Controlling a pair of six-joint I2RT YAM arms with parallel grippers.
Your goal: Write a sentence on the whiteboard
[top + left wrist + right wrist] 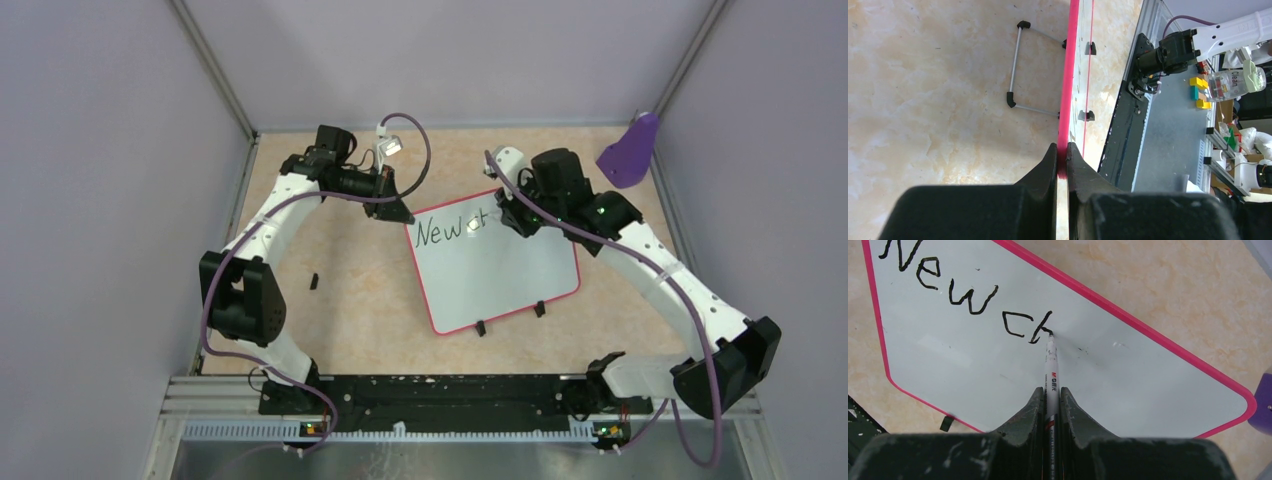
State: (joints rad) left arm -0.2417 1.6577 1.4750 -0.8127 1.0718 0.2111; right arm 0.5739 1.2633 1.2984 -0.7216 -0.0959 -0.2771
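Observation:
The whiteboard (505,270) stands tilted on the table, white with a pink rim (1068,95) and two black clip feet on its near edge. My left gripper (397,212) is shut on the board's far left corner, its jaws pinching the pink rim (1063,159). My right gripper (1051,392) is shut on a white marker (1051,365) whose black tip touches the board. The sentence (965,295) reads "New ch" in dark strokes along the top of the board (998,360); the marker tip rests at the end of the "h". In the top view the right gripper (508,217) is just right of the writing (445,230).
A purple object (630,150) stands at the back right corner of the table. A small black piece (314,281) lies left of the board. A thin metal wire stand (1018,65) lies beside the board. Grey walls enclose the table.

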